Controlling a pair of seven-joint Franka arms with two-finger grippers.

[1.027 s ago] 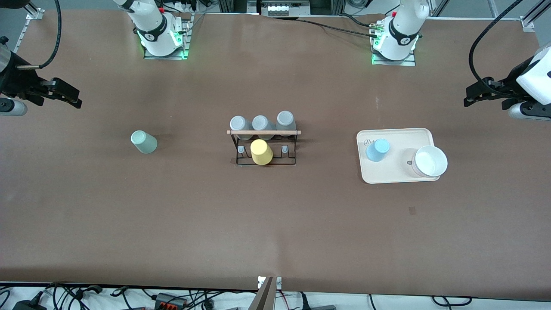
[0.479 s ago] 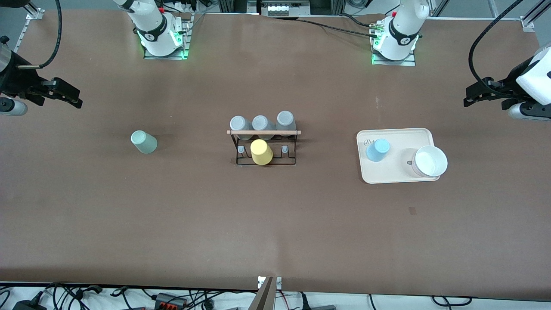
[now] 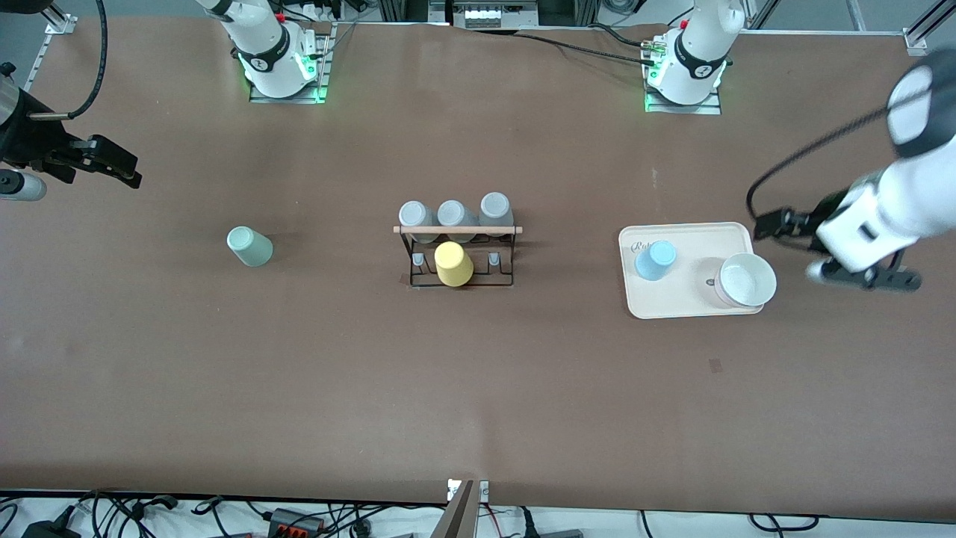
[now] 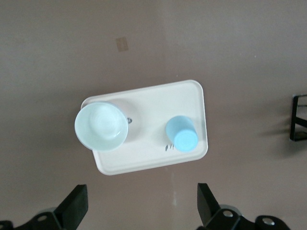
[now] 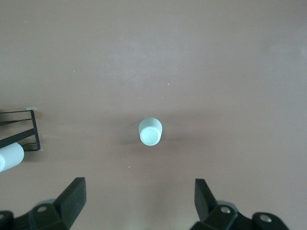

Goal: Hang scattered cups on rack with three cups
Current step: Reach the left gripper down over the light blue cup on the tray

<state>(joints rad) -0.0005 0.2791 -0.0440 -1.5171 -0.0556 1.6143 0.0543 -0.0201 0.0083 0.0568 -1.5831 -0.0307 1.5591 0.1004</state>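
Claws both spread: left claw (image 4: 139, 206) above tray (image 3: 691, 306) edge, right claw (image 5: 139, 201) waiting at table end.

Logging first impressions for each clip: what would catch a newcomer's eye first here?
The black wire rack at mid-table, three grey cups in a row and a yellow cup on its nearer side. Then the left hand, open, beside the cream tray holding the light blue cup; the mint-green cup stands alone toward the right arm's end.
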